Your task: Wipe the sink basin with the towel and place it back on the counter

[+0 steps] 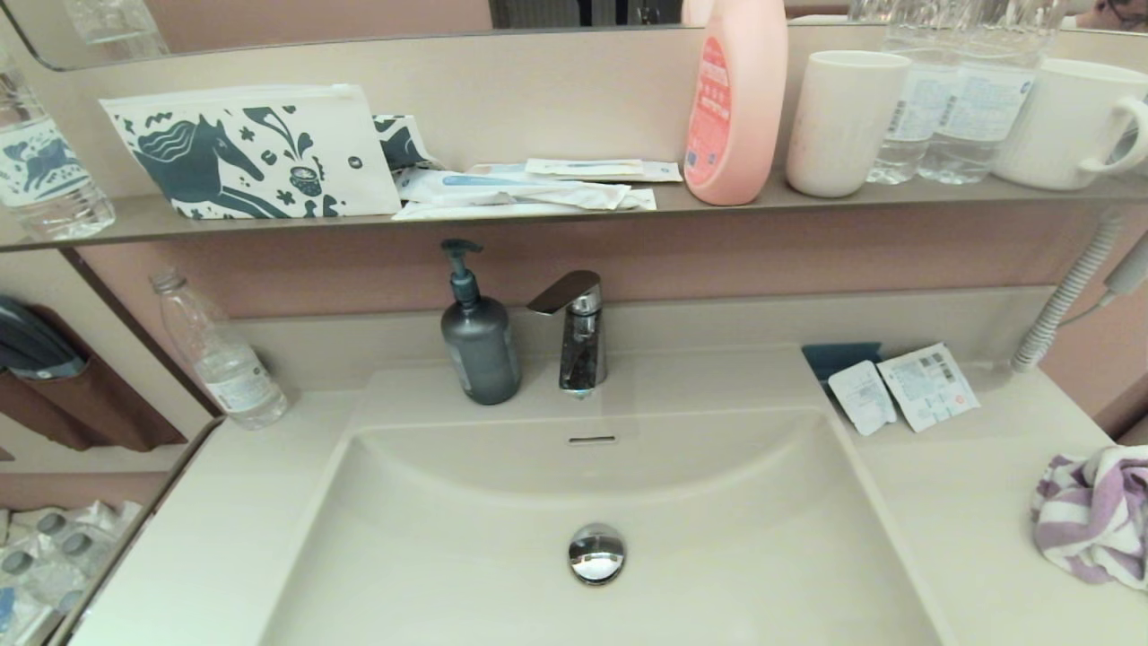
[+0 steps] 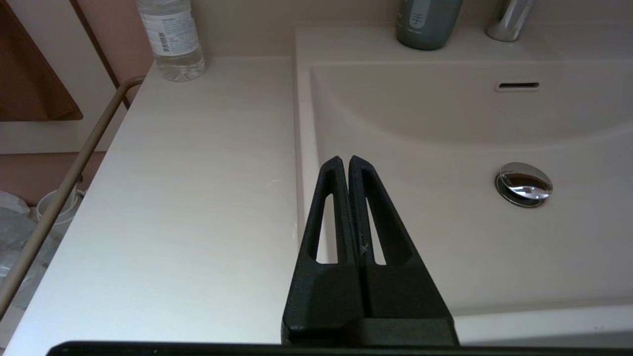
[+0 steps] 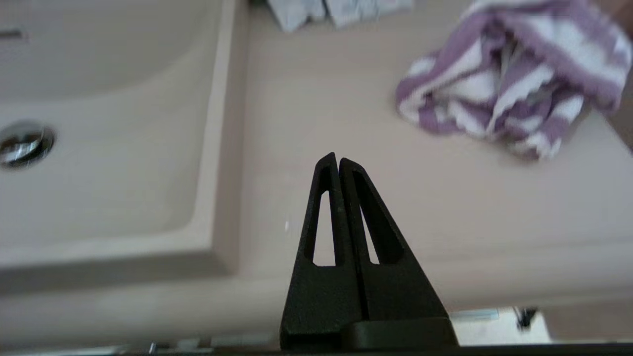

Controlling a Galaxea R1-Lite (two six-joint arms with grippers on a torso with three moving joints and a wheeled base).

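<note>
The cream sink basin fills the middle of the head view, with its chrome drain plug and overflow slot. The purple and white striped towel lies crumpled on the counter at the far right. Neither arm shows in the head view. My left gripper is shut and empty, hovering over the basin's left rim. My right gripper is also shut and empty, above the counter right of the basin, short of the towel.
A grey soap pump bottle and chrome tap stand behind the basin. Sachets lie on the right counter, a plastic bottle on the left. The shelf holds a horse-print pouch, pink bottle and cups.
</note>
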